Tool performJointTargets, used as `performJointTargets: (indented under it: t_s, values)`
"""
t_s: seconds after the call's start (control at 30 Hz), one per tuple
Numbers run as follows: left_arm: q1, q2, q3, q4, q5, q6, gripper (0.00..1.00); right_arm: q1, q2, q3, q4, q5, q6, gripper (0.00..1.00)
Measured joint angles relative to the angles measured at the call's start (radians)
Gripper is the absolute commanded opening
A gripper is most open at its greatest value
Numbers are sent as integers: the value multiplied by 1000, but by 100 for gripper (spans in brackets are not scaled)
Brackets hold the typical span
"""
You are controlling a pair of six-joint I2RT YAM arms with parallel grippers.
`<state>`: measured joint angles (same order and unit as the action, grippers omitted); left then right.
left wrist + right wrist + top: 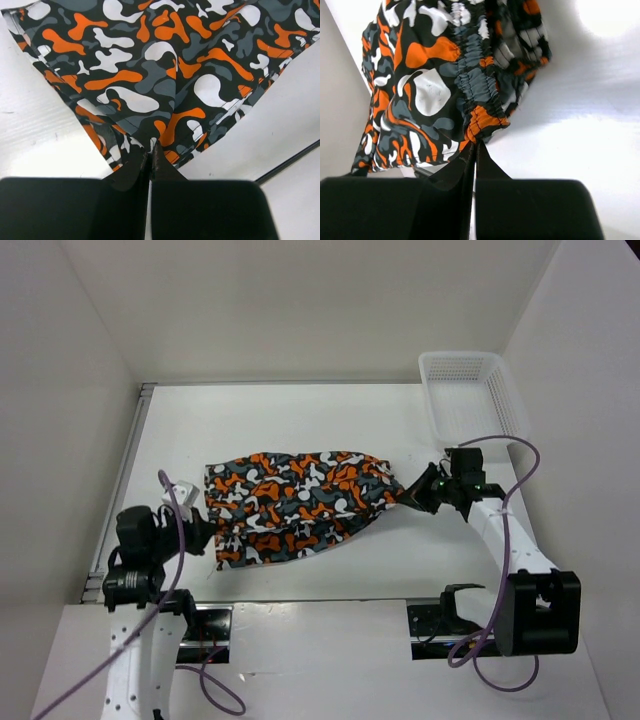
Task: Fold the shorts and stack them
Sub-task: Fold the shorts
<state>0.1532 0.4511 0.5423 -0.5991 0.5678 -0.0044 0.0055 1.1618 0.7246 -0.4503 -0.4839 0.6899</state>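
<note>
The camouflage shorts (295,503) in orange, black, grey and white are stretched across the middle of the white table between my two grippers. My left gripper (203,536) is shut on the hem at the shorts' left edge; in the left wrist view the fabric (165,75) fans out from the shut gripper (150,149). My right gripper (412,495) is shut on the gathered elastic waistband at the right end and holds it pulled to a point. In the right wrist view the bunched waistband (480,95) hangs from the shut gripper (474,146).
A white plastic mesh basket (472,398) stands at the back right corner, just behind my right arm. White walls enclose the table on the left, back and right. The table's front edge (320,600) runs just below the shorts.
</note>
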Motion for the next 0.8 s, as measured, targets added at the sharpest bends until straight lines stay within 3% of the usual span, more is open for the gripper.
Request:
performJointTargets:
  t_s: [0.03,0.1,0.13,0.17,0.23,0.3,0.33,0.37,0.4,0.43,0.47,0.5,0.53,0.57,0.67,0.8]
  values:
    - [-1,-46,-12,-30,-7,0,23,0,-11,-14,0,0,6,5]
    - [-3,-136,-24,-72,-16,7,67,0,-34,-42,-7,0,26,34]
    - [-3,-171,-31,-85,-19,7,78,0,-41,-53,-10,0,39,71]
    - [-3,-192,-40,-95,-17,9,84,0,-46,-63,-13,1,47,82]
    - [-3,-208,-61,-109,-18,5,96,5,-51,-66,-29,3,50,95]
    - [-3,-188,-68,-116,-20,3,97,8,-66,-63,-42,26,56,95]
    - [-4,-169,-65,-111,-21,3,97,8,-80,-60,-51,39,61,90]
    - [-4,-137,-57,-109,-23,2,94,8,-95,-53,-59,55,63,78]
    - [-4,-86,-40,-108,-27,2,85,8,-111,-32,-67,72,71,62]
    - [-5,-39,-21,-99,-32,0,55,11,-114,-11,-67,83,66,44]
    - [-7,8,-4,-78,-35,-5,39,17,-109,18,-62,95,69,10]
    - [-15,62,11,-37,-43,7,28,29,-86,59,-46,108,81,4]
    - [-24,100,19,-8,-49,-1,17,43,-58,88,-28,108,80,0]
    - [-32,146,24,25,-52,-2,15,62,-11,126,-1,111,85,0]
    - [-47,304,31,119,-60,1,15,105,185,218,92,103,95,0]
    - [-58,535,32,224,-93,0,15,121,407,236,172,110,101,7]
